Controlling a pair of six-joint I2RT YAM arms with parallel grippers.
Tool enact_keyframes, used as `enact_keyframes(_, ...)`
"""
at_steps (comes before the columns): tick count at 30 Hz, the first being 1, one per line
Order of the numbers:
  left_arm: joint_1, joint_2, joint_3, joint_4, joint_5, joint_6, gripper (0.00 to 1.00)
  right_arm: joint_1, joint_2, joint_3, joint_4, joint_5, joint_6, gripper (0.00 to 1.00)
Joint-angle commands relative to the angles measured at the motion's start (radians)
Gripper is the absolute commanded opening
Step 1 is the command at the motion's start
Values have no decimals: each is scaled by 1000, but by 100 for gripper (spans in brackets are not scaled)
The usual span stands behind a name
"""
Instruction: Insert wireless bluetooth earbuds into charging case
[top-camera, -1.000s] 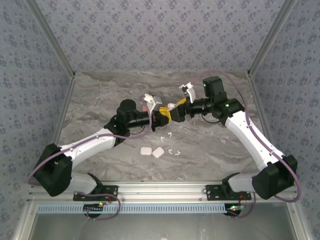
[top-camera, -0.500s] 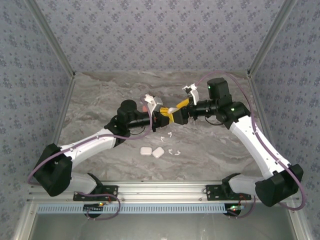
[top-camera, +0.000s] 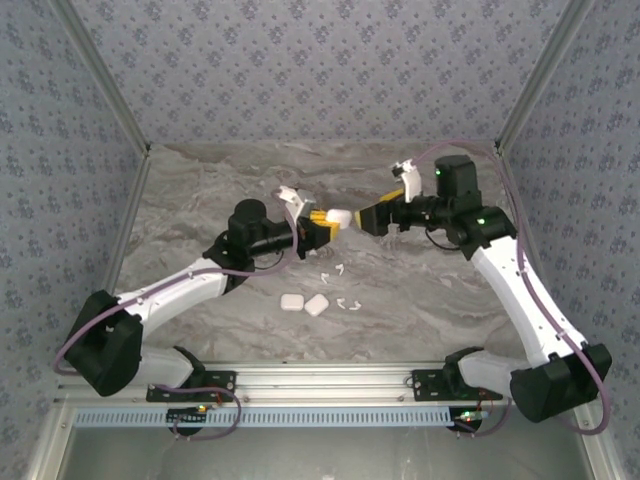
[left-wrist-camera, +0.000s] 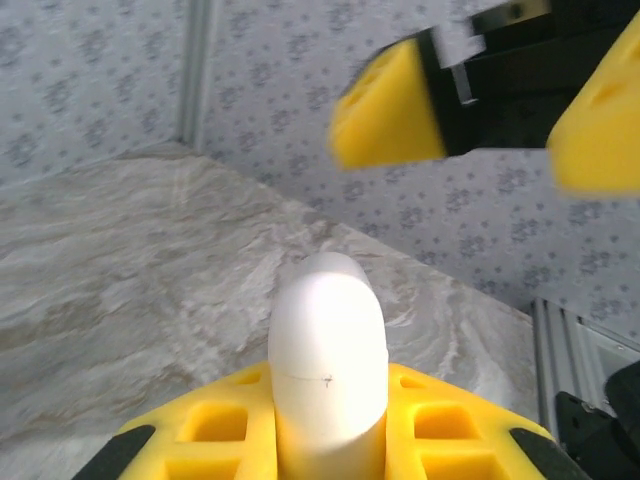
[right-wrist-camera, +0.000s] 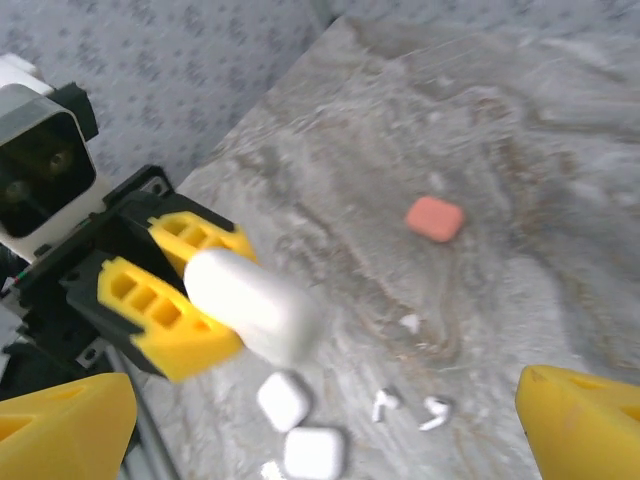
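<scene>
Risk, loose buds: the earbuds (top-camera: 340, 268) lie scattered on the table (top-camera: 200, 190) below the held case (top-camera: 338, 217) and nearer the arm bases; they are tiny and curved, so a pinch slightly off-centre would likely flick one away or push it against the two spare cases (top-camera: 304, 303) lying nearer than them
Risk, held case: it juts well out past the left claw (top-camera: 322, 226), gripped only at its lower end; a push from the side could pivot it or pop it out, and it would drop among the buds underneath
Risk, lid: a faint seam shows and the lid looks shut; it probably has to be opened before any bud goes in, and prying with so short a hold may twist the case
Risk, right claw: the right claw (top-camera: 390, 195) faces the held case from just to its right; closing in crooked could knock it rather than catch it
Left arm pose: reaches forward and inward from its base, wrist about level, claw pinching the white case above the table
Right arm pose: elbow high, forearm angled in toward the held case; claw spread wide, holding nothing
Beyond: a coral case (right-wrist-camera: 435, 218) lies on the table past the held case, apart from everything else
</scene>
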Motion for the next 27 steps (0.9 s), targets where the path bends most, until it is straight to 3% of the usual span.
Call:
enact_keyframes(1, 85, -28, -22, -45, -15, -93, 0, -41, -68, -63, 76, 24, 66, 100)
enact_keyframes(7, 231, -14, -68, -164, -12, -149, 0, -93, -148, -158, 179, 20, 148, 100)
enact_keyframes(13, 305, 79, -81, -247, -42, -198, 0, -119, -201, -247, 292, 72, 280, 100)
enact_keyframes(19, 310, 246, -51, -193, 6, -274, 0, -126, -223, -313, 362, 105, 379, 100)
enact_keyframes(27, 282, 412, 17, -141, 22, -336, 2, -127, -224, -329, 339, 109, 377, 100)
